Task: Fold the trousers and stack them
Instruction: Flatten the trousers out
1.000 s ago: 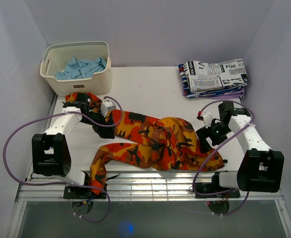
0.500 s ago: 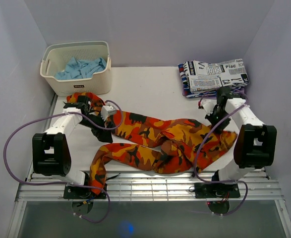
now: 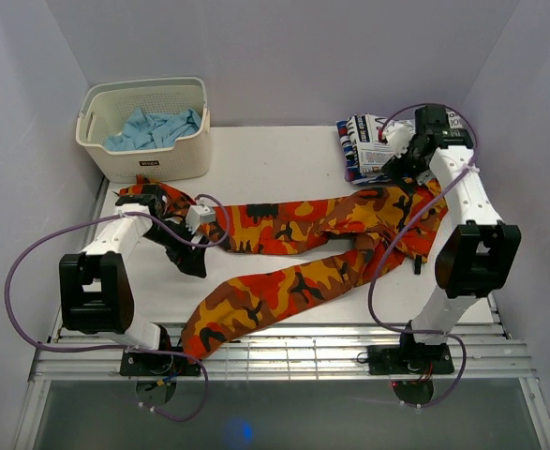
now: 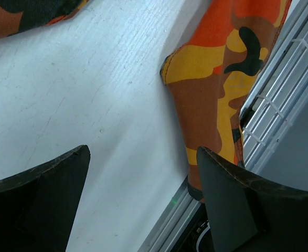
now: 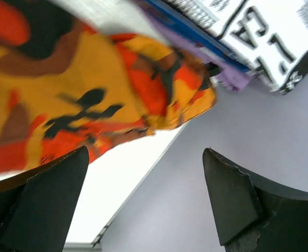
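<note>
Orange camo trousers (image 3: 293, 225) spread flat across middle of white table (image 3: 275, 159). One leg runs left toward left arm; other slants down to near edge, its cuff over metal rail (image 3: 349, 347).

Left gripper (image 3: 192, 262) low over bare table between the two legs, fingers (image 4: 43, 205) wide apart, nothing between them.

Right gripper (image 3: 393, 169) at far right, above trousers' right end, just beside folded stack (image 3: 410, 141) with newsprint-pattern garment on top. Its fingers (image 5: 237, 205) are spread, holding nothing.

Basket (image 3: 143, 159) with blue cloth (image 3: 153, 128) in far left corner.
</note>
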Controlling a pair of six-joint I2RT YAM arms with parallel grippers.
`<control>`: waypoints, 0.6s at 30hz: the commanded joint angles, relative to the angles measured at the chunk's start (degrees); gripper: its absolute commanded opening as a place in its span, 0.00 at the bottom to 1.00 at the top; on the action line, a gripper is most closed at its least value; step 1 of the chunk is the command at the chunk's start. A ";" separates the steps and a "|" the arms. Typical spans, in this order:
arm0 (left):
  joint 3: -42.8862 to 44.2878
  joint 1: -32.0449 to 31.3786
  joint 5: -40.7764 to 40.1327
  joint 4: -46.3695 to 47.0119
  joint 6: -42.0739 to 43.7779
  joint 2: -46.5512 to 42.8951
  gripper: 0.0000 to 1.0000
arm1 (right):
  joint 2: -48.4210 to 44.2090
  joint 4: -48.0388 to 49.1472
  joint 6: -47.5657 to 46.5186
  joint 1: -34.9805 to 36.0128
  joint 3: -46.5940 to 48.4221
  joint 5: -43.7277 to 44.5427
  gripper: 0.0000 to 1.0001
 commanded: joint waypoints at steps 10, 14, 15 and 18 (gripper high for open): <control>-3.72 -12.63 -2.36 4.11 -0.62 -5.11 0.96 | -20.73 -3.53 -7.98 0.28 -33.74 -7.57 0.96; -3.20 -15.55 -0.26 6.05 -2.91 -3.36 0.96 | -19.24 3.15 -8.34 0.28 -39.99 -6.77 0.98; -3.54 -15.98 0.10 6.40 -3.26 -3.09 0.96 | -18.80 5.86 -7.56 0.28 -40.17 -6.86 0.99; -4.59 -18.26 -0.07 7.89 -3.79 -2.74 0.96 | -15.99 10.35 -5.63 0.28 -39.21 -6.51 0.83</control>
